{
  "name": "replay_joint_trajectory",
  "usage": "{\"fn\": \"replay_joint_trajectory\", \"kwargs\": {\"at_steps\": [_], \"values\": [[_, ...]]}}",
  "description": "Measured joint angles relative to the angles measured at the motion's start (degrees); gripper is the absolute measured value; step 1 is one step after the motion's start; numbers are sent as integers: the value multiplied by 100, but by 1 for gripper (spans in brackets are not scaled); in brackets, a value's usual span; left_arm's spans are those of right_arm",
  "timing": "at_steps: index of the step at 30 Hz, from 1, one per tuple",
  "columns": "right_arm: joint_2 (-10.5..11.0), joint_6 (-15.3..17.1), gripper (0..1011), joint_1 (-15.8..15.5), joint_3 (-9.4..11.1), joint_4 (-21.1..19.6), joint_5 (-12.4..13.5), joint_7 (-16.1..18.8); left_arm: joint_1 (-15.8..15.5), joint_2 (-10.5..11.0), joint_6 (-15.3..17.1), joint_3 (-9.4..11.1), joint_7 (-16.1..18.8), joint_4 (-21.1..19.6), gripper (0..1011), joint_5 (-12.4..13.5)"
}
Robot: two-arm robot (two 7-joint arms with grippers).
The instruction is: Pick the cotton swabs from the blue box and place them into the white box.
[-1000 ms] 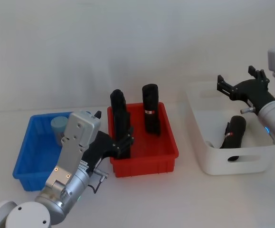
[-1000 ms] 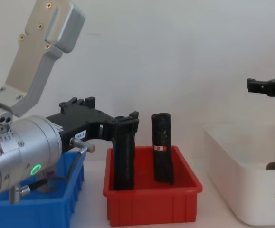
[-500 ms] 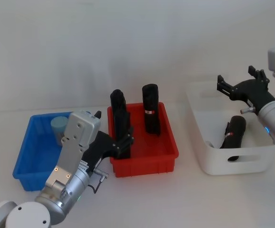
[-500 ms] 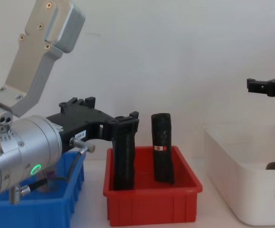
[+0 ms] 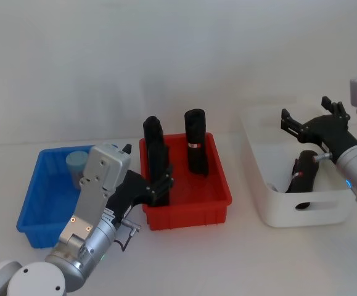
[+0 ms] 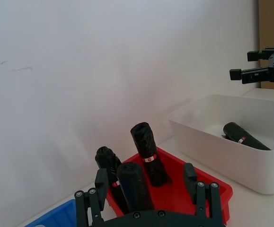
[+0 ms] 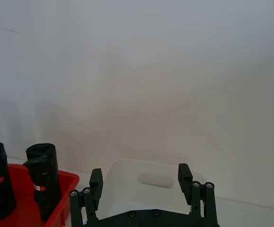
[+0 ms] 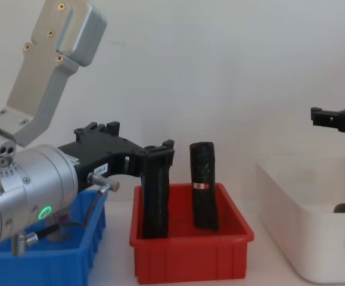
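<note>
Sitting behind left gripper (image 5: 160, 185): cotton swabs (image 5: 76, 165)

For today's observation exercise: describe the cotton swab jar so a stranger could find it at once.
Find the shallow bright blue plastic bin, left of the red plastic bin. In its far corner stands a small cylindrical jar with a pale blue lid. The other items, in the red and white bins, are tall black rolls.
</note>
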Motion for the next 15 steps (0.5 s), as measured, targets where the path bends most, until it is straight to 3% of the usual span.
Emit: {"fn": "replay_joint_trajectory", "kwargs": {"at_steps": [15], "values": [[231,-57,1002,-853,-129,-846,313,-128,0,0,0,0,0,0,1000,0]]}}
